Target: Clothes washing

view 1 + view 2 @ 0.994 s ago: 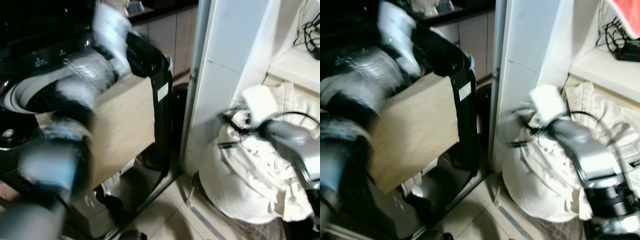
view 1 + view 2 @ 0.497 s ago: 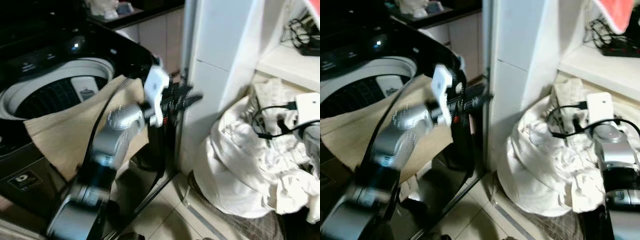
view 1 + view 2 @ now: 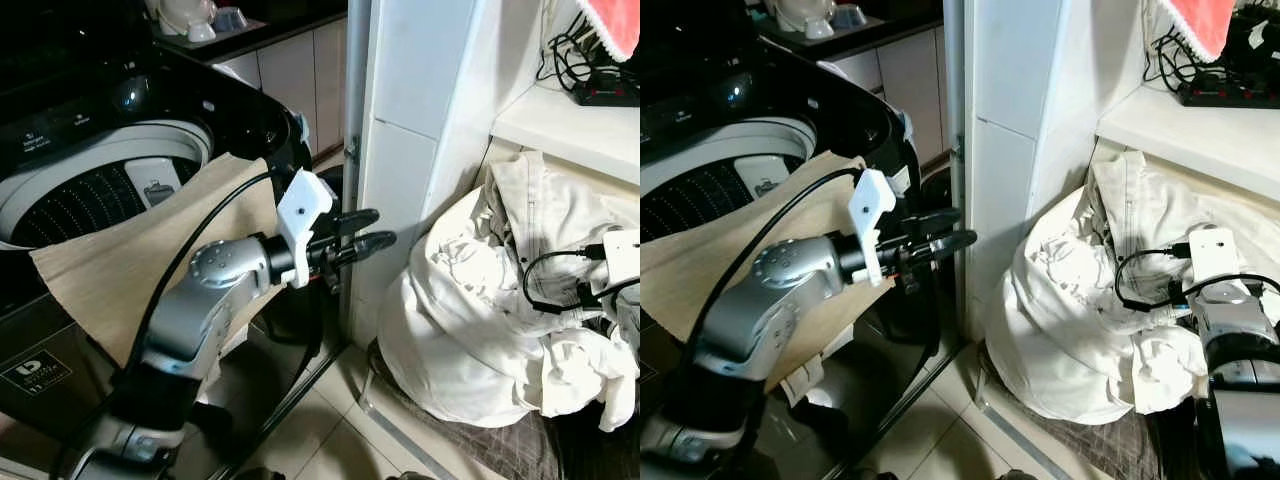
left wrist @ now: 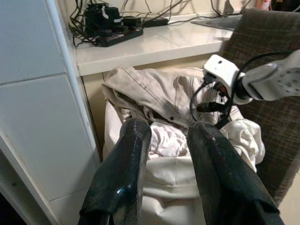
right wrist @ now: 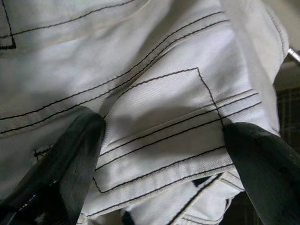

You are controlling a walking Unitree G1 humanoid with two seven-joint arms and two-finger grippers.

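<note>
Grabbing laundry from the right-hand pile
Right gripper (image 5: pixel 159 154), fingers spread on clothes (image 3: pixel 480 330): close deep on a fold. Left gripper (image 3: pixel 365 232) is slightly parted, empty.

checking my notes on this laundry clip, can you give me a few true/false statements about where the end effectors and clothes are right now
1. The washing machine has its lid open. True.
2. The left end effector grips a garment. False: its fingers are apart and empty, held in the air and pointing toward the pile of white clothes.
3. The right end effector is open against white stitched fabric. True.
4. A beige cloth hangs over the washer's rim. True.
5. The clothes pile sits on top of the washer. False: it sits low beside the white tiled wall, under a shelf.
</note>
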